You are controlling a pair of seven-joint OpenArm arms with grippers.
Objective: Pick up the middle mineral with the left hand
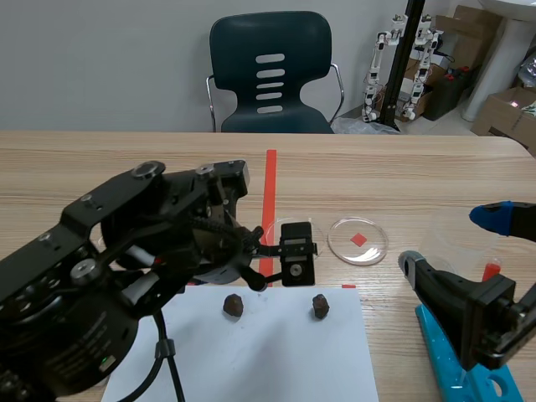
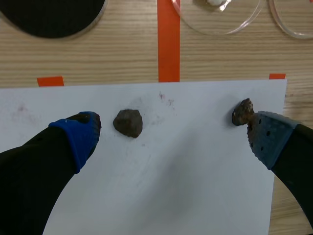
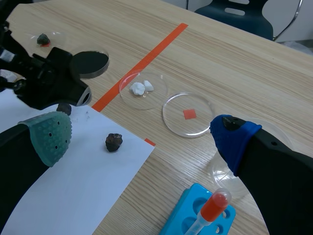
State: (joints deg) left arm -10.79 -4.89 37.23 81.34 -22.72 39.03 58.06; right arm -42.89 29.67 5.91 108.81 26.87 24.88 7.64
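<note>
The left claw (image 2: 173, 134) is over a white sheet (image 2: 186, 186) on the tabletop (image 2: 122, 54), its two fingers spread wide and holding nothing. A dark, rounded mineral (image 2: 128, 122) lies on the sheet between the fingers, just beside the blue-padded one and clear of it. A second, rougher mineral (image 2: 242, 111) sits right at the tip of the grey-padded finger; I can't make out whether the pad touches it. Ahead of the claw, past the sheet's far edge, an orange tape line (image 2: 168, 39) runs away from it, with a black disc (image 2: 49, 14) off to one side.

The right claw (image 3: 142, 137) is spread wide too, with nothing between its pads. Ahead of it lie a clear dish (image 3: 188, 115) over a red square and, a little farther on, another dish holding white bits (image 3: 143, 90). Down beside its blue-padded finger stands a blue rack (image 3: 195, 220) with an orange-capped tube (image 3: 215, 205) in it.
</note>
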